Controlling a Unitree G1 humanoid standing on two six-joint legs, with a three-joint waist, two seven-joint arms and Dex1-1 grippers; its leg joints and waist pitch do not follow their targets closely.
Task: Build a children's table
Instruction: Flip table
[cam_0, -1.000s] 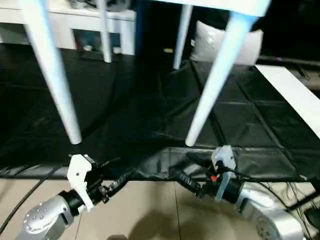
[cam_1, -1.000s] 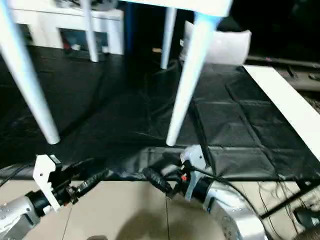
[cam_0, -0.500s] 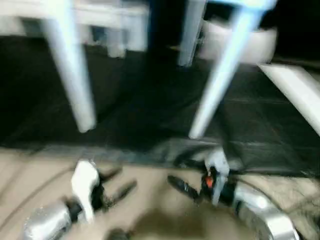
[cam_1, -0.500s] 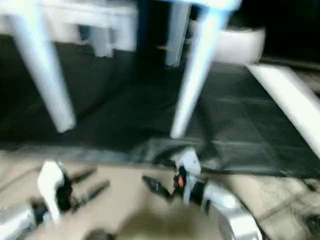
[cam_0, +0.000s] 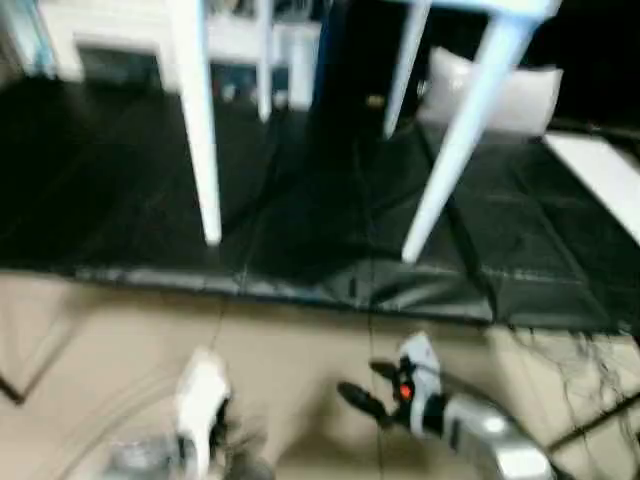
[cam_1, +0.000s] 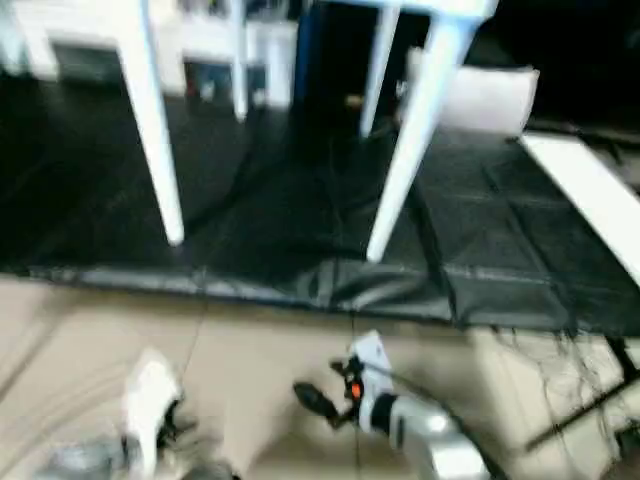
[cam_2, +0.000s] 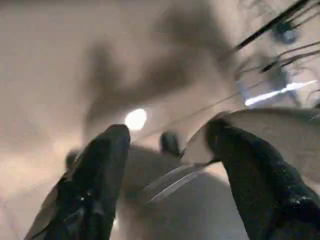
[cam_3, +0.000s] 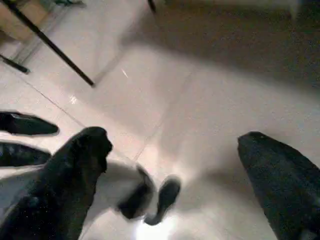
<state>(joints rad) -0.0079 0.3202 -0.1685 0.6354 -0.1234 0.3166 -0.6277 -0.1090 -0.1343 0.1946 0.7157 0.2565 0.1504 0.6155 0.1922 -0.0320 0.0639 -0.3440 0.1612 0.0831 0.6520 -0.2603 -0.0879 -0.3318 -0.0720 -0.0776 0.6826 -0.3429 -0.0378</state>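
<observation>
Four tapered white legs hold the children's table (cam_0: 470, 120) upright (both tools, left tool (cam_2: 170, 165) and right tool (cam_3: 170, 165), gape empty).

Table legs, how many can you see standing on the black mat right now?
4. Near left leg and near right leg stand by the black mat's front edge; far left leg and far right leg stand behind them.

The white children's table (cam_0: 470, 110) stands upright on four legs on black sheeting (cam_0: 300, 220).
</observation>
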